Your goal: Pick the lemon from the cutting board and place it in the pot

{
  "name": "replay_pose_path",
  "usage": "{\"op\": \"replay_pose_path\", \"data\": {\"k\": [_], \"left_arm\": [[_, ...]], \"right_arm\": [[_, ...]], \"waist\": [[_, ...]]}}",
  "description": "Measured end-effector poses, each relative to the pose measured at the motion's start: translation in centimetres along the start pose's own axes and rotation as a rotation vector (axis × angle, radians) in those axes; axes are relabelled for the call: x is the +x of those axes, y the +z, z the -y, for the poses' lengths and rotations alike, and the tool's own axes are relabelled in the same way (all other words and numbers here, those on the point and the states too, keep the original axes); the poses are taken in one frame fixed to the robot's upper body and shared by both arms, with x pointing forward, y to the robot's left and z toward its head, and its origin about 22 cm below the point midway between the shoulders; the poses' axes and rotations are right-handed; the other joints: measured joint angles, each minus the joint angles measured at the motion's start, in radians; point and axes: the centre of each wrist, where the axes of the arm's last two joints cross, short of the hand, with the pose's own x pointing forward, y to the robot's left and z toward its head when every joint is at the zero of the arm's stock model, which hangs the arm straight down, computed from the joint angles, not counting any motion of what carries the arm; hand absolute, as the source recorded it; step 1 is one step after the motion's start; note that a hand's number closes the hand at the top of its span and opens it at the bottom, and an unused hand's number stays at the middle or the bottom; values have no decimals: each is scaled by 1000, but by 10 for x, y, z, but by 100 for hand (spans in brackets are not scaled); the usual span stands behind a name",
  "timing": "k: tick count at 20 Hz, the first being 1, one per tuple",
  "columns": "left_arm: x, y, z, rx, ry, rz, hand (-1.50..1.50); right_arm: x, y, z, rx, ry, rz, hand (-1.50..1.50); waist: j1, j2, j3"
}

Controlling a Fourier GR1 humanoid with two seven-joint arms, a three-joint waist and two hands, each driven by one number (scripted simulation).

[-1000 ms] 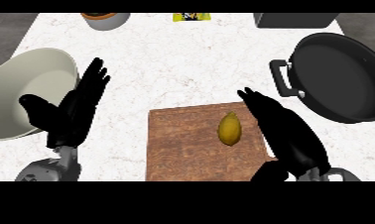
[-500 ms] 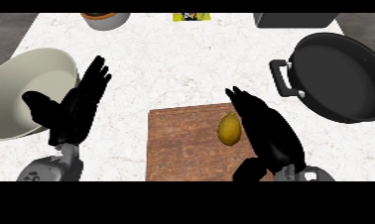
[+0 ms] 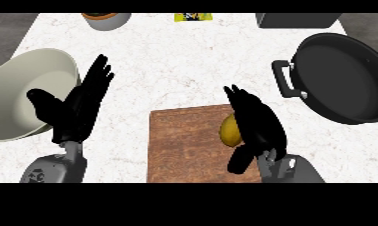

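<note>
Head view is showing the yellow oval lemon [image 3: 230, 131] lying on the brown wooden cutting board [image 3: 184, 145] at lower centre. The black right hand [image 3: 255, 120] is covering its right side, fingers stretching out straight and not curling round it. The round black pot [image 3: 347, 85] is sitting at the right edge. The black left hand [image 3: 77, 105] is resting at the left, fingers spread and holding nothing, overlapping the round cream bowl [image 3: 29, 87].

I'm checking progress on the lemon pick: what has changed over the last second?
The right hand slid left across the cutting board and now overlaps the right side of the lemon, fingers straight, not yet gripping. The lemon, left hand and pot stayed put.
</note>
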Motion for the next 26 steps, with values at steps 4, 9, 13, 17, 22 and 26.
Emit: {"op": "replay_pose_path", "data": {"k": [4,9,13,17,22,26], "left_arm": [[2,1,-2,2,-6,0,0],[6,5,-2,2,-7,3,0],[1,7,2,9,-8,4,0],[6,2,-3,7,-1,2,0],[9,8,0,12,-1,1,0],[10,7,1,8,-3,-2,0]], "right_arm": [[-2,-12,-6,26,31,-20,-150],[5,-25,-23,61,80,-65,-150],[-2,-36,-33,89,116,-99,-150],[-6,-48,-39,110,137,-110,-150],[-15,-56,-45,123,121,-90,150],[-14,-54,-43,91,101,4,150]], "waist": [[1,0,0],[1,0,0],[1,0,0],[1,0,0],[1,0,0],[0,0,0]]}}
